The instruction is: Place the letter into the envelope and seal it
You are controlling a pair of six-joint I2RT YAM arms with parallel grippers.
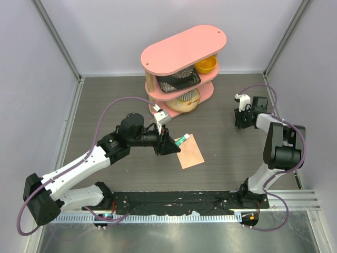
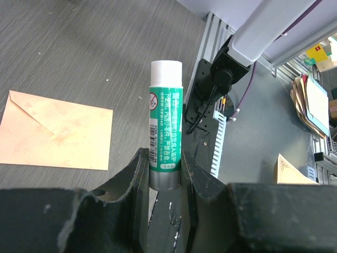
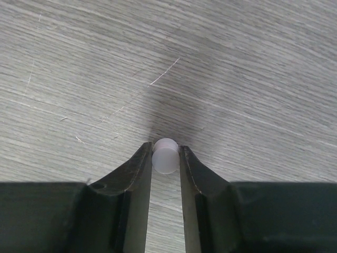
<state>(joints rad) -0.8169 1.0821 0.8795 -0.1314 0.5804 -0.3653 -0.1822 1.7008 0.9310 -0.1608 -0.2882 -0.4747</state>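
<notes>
The peach-tan envelope (image 1: 190, 152) lies flat on the grey table, its flap side up in the left wrist view (image 2: 55, 138). The letter is out of view. My left gripper (image 1: 169, 143) (image 2: 160, 158) hovers just left of the envelope, shut on the grey base of a green glue stick (image 1: 180, 140) (image 2: 165, 124) with a white top that points out over the table. Far to the right, my right gripper (image 1: 240, 120) (image 3: 165, 150) is down at the table, with both fingers pressed against a small translucent white cap (image 3: 165, 157).
A pink three-tier shelf (image 1: 184, 50) with bowls, one of them yellow (image 1: 206, 65), stands at the back centre. Grey walls enclose the table on three sides. The black mounting rail (image 1: 184, 203) runs along the near edge.
</notes>
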